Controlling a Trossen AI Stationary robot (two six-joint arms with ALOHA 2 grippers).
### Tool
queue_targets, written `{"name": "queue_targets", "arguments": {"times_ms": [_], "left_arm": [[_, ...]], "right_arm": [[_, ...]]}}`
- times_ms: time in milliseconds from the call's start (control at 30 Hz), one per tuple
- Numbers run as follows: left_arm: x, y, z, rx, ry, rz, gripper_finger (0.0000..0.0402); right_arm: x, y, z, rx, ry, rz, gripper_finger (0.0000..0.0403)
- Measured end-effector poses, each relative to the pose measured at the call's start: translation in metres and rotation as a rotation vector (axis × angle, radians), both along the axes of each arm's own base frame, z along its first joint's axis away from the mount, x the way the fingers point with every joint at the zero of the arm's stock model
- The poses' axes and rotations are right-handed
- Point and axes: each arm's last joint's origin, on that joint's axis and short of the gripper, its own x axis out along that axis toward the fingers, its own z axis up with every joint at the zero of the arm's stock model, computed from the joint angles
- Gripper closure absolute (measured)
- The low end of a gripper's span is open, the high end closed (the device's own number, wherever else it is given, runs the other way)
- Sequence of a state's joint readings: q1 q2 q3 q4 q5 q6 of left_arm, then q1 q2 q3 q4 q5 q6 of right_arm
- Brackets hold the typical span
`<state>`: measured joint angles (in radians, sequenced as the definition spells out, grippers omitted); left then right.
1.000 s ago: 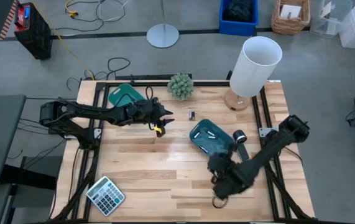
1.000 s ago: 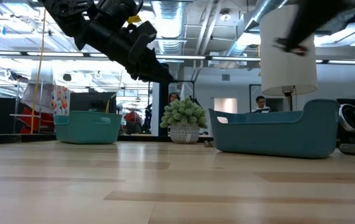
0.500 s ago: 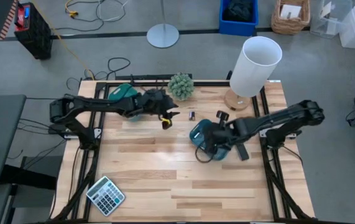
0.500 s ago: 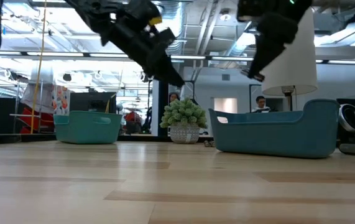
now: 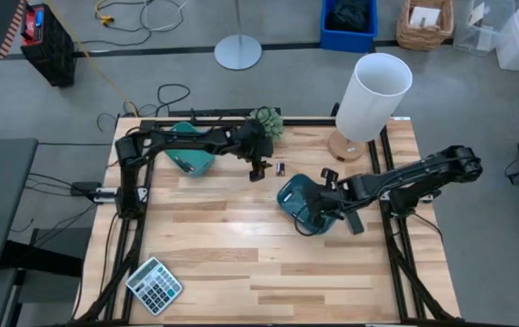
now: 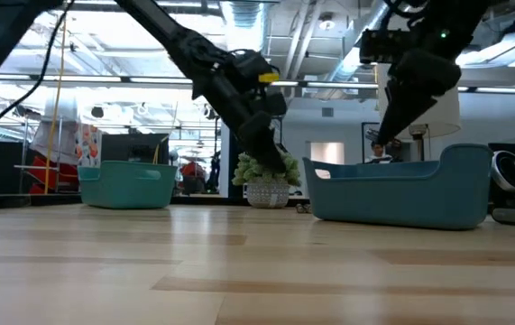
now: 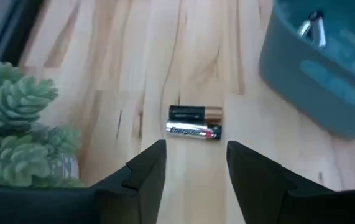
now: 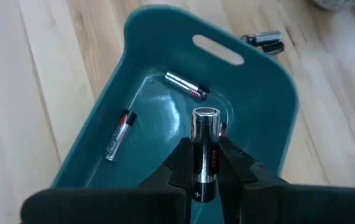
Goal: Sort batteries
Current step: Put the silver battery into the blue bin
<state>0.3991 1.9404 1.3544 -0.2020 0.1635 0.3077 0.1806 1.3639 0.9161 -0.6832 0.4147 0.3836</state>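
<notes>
A silvery battery (image 8: 204, 149) is clamped in the right gripper (image 8: 206, 163) above the right tray (image 8: 270, 112), where three more (image 8: 183, 84) lie. Beside that tray, two batteries (image 7: 193, 122) wait on the table. The left gripper (image 7: 193, 163), fingers apart, has swung over to them.

Bare wood around two batteries (image 7: 193, 122), succulent (image 7: 15, 134) close beside, teal tray (image 7: 323, 74) opposite.

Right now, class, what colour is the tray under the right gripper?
Teal; the tray shows best in the right wrist view.
</notes>
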Motion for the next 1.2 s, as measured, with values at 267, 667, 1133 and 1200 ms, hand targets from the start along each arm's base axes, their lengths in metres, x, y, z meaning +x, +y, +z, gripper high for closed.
{"name": "queue_targets", "arguments": {"times_ms": [267,667,1133,1200], "left_arm": [[0.022,0.012,-0.017,-0.013,0.120,-0.060,0.0180],[0.023,0.015,-0.017,0.057,0.114,-0.127,0.0161],[0.022,-0.002,-0.023,0.396,0.291,-0.468,0.0162],[0.022,-0.002,-0.023,0.427,0.298,-0.520,0.0168]], "right_arm": [[0.007,0.000,-0.008,0.008,-0.011,-0.004,0.0294],[0.009,0.000,-0.008,0.012,-0.026,-0.003,0.0173],[0.011,0.001,-0.007,0.016,-0.048,0.000,0.0179],[0.011,0.001,-0.007,0.016,-0.048,0.000,0.0179]]}}
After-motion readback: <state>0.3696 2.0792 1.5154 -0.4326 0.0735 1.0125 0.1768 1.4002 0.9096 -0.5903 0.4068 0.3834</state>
